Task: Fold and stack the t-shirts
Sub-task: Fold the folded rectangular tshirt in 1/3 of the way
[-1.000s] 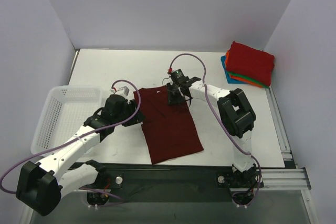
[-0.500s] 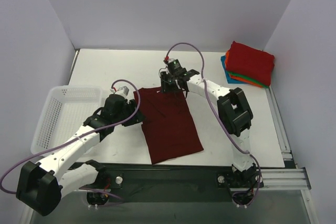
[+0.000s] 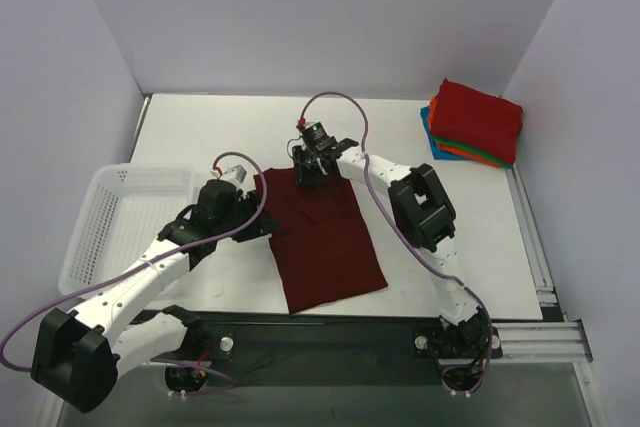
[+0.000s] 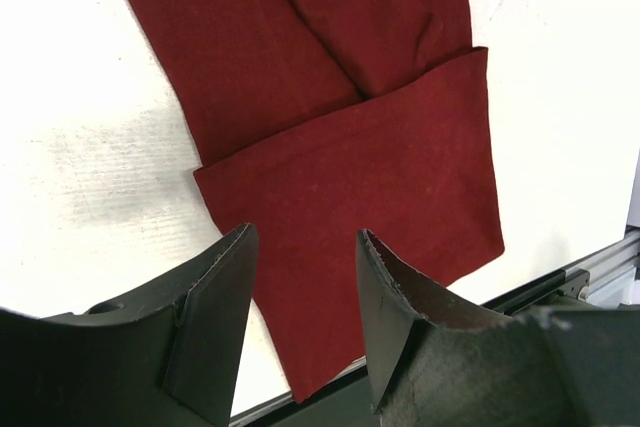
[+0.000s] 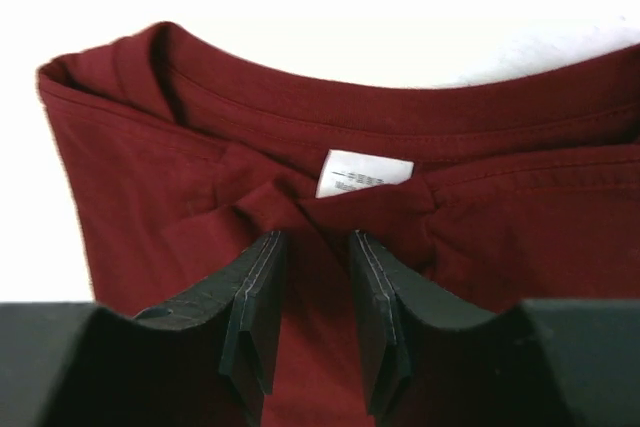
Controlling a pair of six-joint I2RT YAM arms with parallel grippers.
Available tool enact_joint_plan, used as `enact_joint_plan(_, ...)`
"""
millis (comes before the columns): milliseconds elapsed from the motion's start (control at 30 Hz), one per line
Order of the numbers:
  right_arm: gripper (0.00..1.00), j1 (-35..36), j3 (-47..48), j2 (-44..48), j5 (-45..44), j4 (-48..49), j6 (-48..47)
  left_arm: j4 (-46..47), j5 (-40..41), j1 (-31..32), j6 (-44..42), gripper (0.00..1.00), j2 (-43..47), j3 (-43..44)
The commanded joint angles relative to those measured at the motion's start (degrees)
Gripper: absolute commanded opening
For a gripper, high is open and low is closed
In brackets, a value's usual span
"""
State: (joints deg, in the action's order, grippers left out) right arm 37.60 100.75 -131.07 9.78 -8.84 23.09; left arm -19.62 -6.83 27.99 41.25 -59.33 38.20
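You were mid-fold on the maroon t-shirt [image 3: 325, 242]: right end effector [image 5: 312, 239] hung part open over the cloth by the collar [image 5: 400, 107], left end effector [image 4: 303, 237] hung spread. Next you'd probably need to pull that collar toward the frame bottom.

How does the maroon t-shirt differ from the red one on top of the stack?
The maroon t-shirt lies as a long, half-folded strip; the red t-shirt is a compact rectangle. The maroon one sits directly on the table; the red one tops the stack. The right gripper is part open near the maroon collar; nothing touches the red one. Both are reddish cloth.
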Motion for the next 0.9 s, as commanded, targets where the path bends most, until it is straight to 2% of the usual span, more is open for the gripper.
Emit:
enact_joint_plan(0, 0.32, 1.15, 2.7, 0.81, -0.46, -1.27, 0.72, -0.07, -1.87, -0.57, -0.91, 0.54, 0.44, 2.32)
enact_joint_plan(433, 0.31, 4.67, -0.29, 2.31, -4.5, -0.65, 0.73, -0.6, -3.8, -1.36, -2.23, 0.54, 1.15, 1.71)
enact_joint_plan(700, 0.22, 4.58, -0.73, 3.18, -6.62, -0.65, 0.38, -0.77, -4.42, -1.62, -2.5, 0.54, 1.59, 1.44)
enact_joint_plan(867, 0.12, 4.32, -0.47, 3.89, -7.32, -0.65, -0.41, -0.69, -4.51, -1.8, -2.5, 0.54, 1.59, 1.53)
